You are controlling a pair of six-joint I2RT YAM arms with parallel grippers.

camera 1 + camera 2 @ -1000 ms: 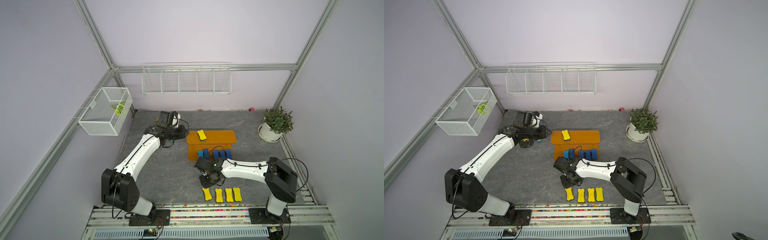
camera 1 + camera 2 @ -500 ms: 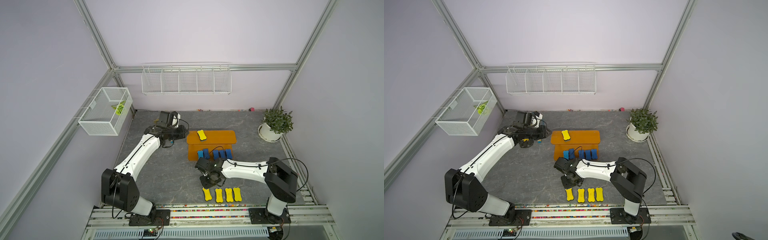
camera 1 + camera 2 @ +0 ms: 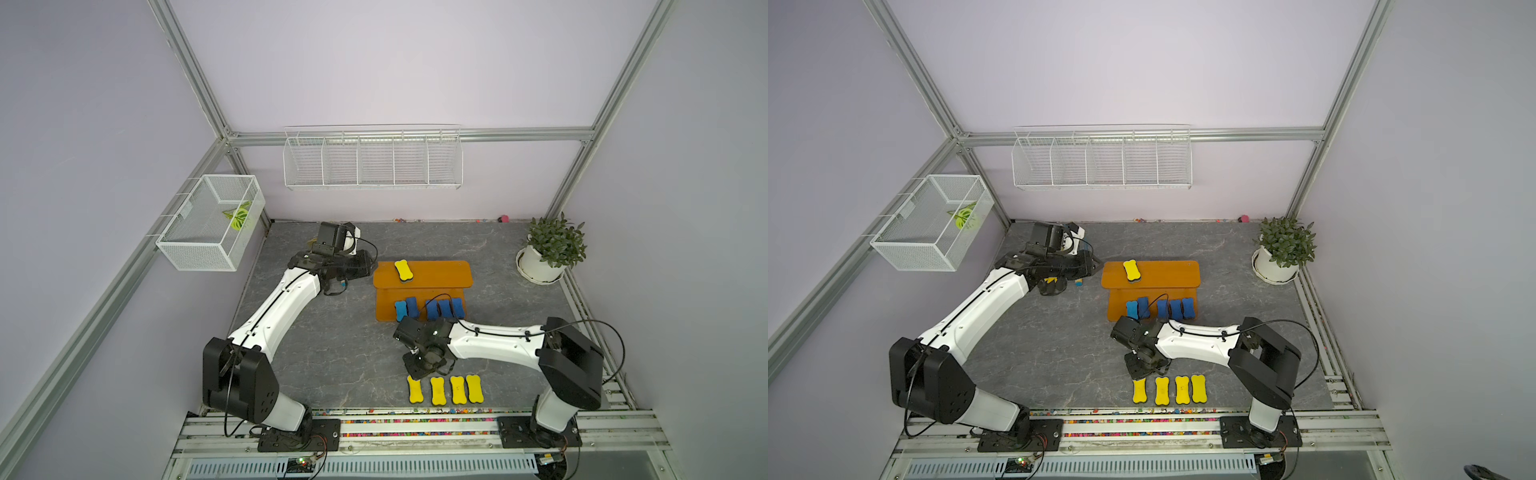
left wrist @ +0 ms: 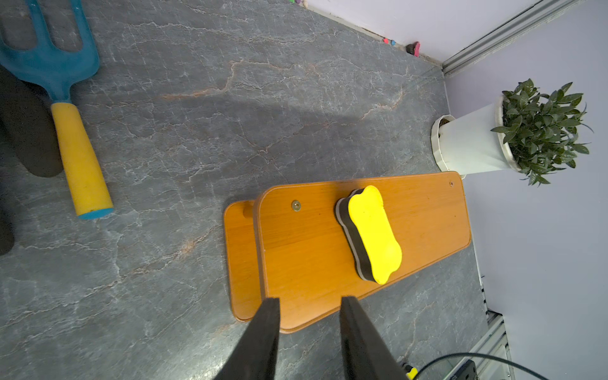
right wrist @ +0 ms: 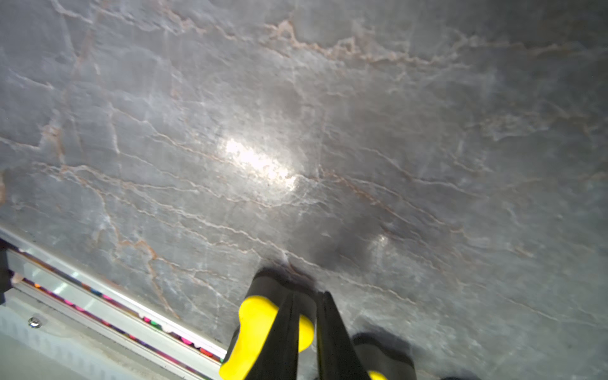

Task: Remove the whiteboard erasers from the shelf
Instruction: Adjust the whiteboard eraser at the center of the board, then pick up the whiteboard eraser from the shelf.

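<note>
The right arm has shifted slightly in the past second; the left arm holds its pose and nearly every eraser lies where it lay. One yellow eraser (image 4: pixel 371 235) remains on the top board of the orange shelf (image 4: pixel 296 263), close to that board's left end. Its long axis runs across the board from back edge to front edge, slightly skewed. The left gripper (image 4: pixel 310 298) hangs just off that same end, near its front corner, so the eraser lies ahead of it toward the shelf's middle; the left arm is plainly the nearer. Its fingers stand moderately spread and empty, the gap running along the shelf's length (that is, across the eraser's short width, which should suit a pinch at the waist). Five blue erasers (image 3: pixel 444 309) crowd the lower board's front edge. The right gripper (image 5: pixel 309 293), fingers pressed almost together with only a slit between, holds nothing that shows. Its tips sit at the end of the left-hand one of four yellow erasers (image 3: pixel 437 390) laid in a row by the table's (image 3: pixel 332 353) front edge, and contact cannot be made out.
</note>
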